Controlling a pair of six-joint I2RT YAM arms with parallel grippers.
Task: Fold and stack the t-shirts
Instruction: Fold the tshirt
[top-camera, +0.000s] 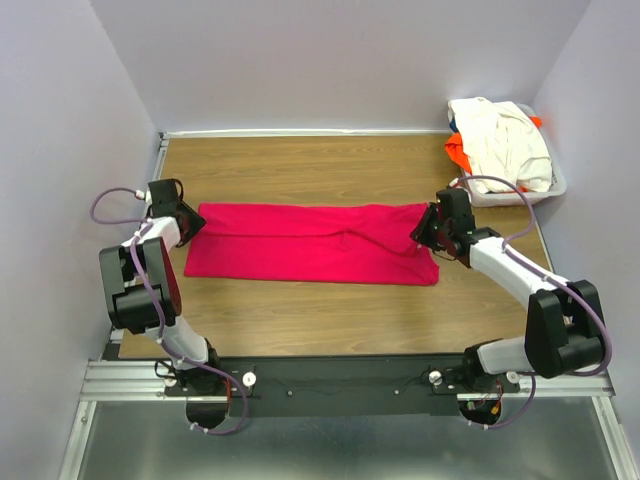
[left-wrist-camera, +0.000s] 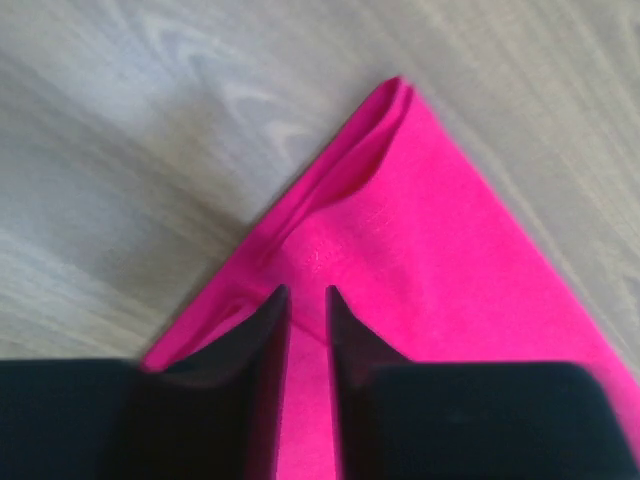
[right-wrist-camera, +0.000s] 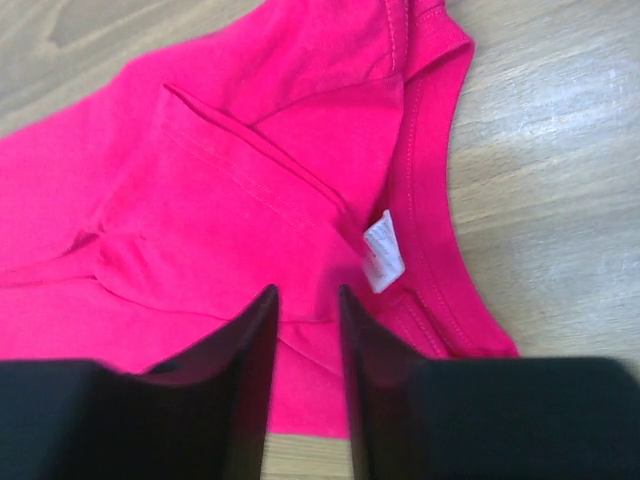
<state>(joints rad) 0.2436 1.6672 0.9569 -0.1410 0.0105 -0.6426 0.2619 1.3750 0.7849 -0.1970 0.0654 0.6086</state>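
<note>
The crimson-pink t-shirt (top-camera: 310, 243) lies as a long flat band across the middle of the table. My left gripper (top-camera: 188, 228) is at its left end. In the left wrist view the jaws (left-wrist-camera: 305, 298) stand close together on the pink cloth (left-wrist-camera: 450, 250) near a corner. My right gripper (top-camera: 424, 236) is at the right end by the collar. In the right wrist view it (right-wrist-camera: 305, 295) is slightly open above the shirt, holding nothing, next to the white label (right-wrist-camera: 383, 250). The cream-white t-shirt (top-camera: 505, 140) and the orange t-shirt (top-camera: 458, 155) lie in the basket.
A white plastic basket (top-camera: 530, 192) stands at the back right corner against the wall. Walls close in the table on the left, back and right. Bare wood shows behind and in front of the pink shirt.
</note>
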